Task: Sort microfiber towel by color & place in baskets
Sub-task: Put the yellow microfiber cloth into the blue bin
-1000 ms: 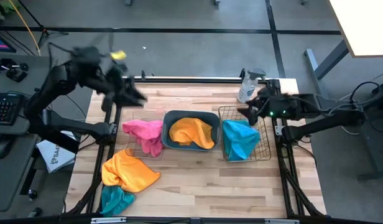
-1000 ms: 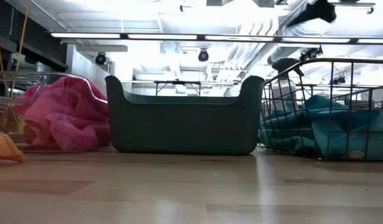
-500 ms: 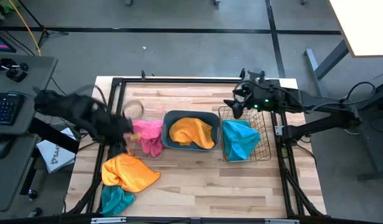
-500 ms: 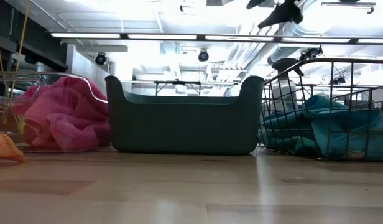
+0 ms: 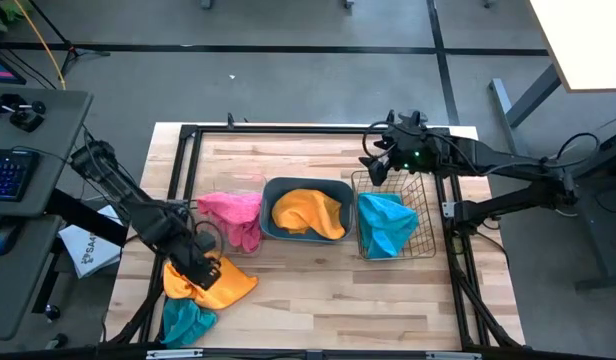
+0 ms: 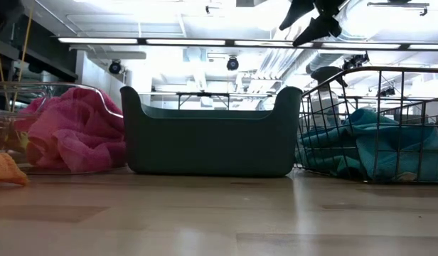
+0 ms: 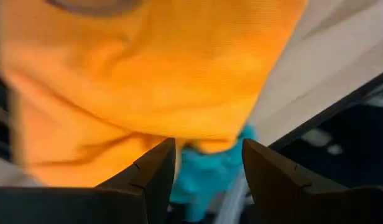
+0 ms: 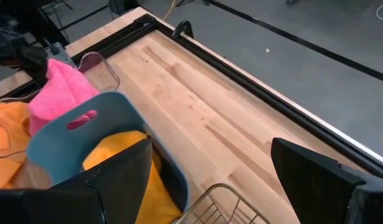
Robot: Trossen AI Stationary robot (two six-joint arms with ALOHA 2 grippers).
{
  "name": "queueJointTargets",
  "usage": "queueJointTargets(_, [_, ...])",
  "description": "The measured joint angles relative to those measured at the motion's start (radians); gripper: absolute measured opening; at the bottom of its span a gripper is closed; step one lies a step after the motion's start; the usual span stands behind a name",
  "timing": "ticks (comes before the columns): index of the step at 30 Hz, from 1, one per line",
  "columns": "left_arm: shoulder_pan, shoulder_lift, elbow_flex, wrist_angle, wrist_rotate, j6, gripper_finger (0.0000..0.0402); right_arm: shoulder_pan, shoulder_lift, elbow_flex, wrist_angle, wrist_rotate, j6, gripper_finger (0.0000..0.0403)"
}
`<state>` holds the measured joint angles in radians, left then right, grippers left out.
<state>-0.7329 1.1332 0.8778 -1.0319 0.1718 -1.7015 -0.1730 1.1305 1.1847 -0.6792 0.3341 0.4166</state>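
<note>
An orange-yellow towel (image 5: 226, 282) lies bunched on the table near its left near corner, partly over a turquoise towel (image 5: 186, 322). My left gripper (image 5: 203, 272) is open close above the orange towel (image 7: 148, 68). Turquoise cloth (image 7: 207, 168) shows between its fingers, and I cannot tell whether they touch anything. A pink towel (image 5: 233, 212) lies in the clear box (image 6: 6, 89), an orange one (image 5: 308, 212) in the teal tub (image 6: 208, 146), and a turquoise one (image 5: 386, 225) in the wire basket (image 6: 411, 92). My right gripper (image 5: 371, 162) hangs open, high over the basket's far left corner.
The three containers stand in a row across the table's middle. A black metal frame (image 5: 318, 128) runs along the table's edges. Bare wood (image 5: 338, 300) lies between the containers and the near edge, and also beyond them (image 8: 198, 106) toward the far edge.
My left arm has swung from high over the far left corner down toward the near edge, ending over the orange towel on the table. My right gripper has moved toward the table's left, from over the wire basket to its far left corner. The towels have stayed put.
</note>
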Motion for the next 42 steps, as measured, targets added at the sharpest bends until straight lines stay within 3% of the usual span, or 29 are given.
queueJointTargets(12, [-0.084,0.218,-0.019,0.089,0.045,-0.281,0.0174,-0.093,0.000,0.000,-0.007,-0.066,-0.044,0.0325])
queueJointTargets(22, [-0.088,0.317,-0.019,0.096,0.006,-0.268,0.0171,-0.122,0.000,0.000,-0.008,-0.084,-0.044,0.0325])
queueJointTargets(25, [-0.088,0.332,-0.019,0.101,0.001,-0.248,0.0150,-0.122,0.000,0.000,-0.008,-0.084,-0.044,0.0325])
queueJointTargets(28, [-0.088,0.335,-0.019,0.101,0.000,-0.214,0.0086,-0.122,0.000,0.000,-0.009,-0.087,-0.033,0.0325])
queueJointTargets(31, [-0.088,0.330,-0.020,0.099,-0.002,-0.170,0.0015,-0.122,0.000,0.000,-0.009,-0.101,-0.033,0.0325])
queueJointTargets(36, [-0.088,0.238,0.007,0.038,-0.030,-0.070,0.0002,-0.122,0.000,0.000,-0.012,-0.103,-0.025,0.0325])
queueJointTargets(42, [-0.051,-0.017,0.171,0.066,-0.069,0.209,0.0001,-0.122,0.000,0.000,-0.010,-0.103,-0.022,0.0325])
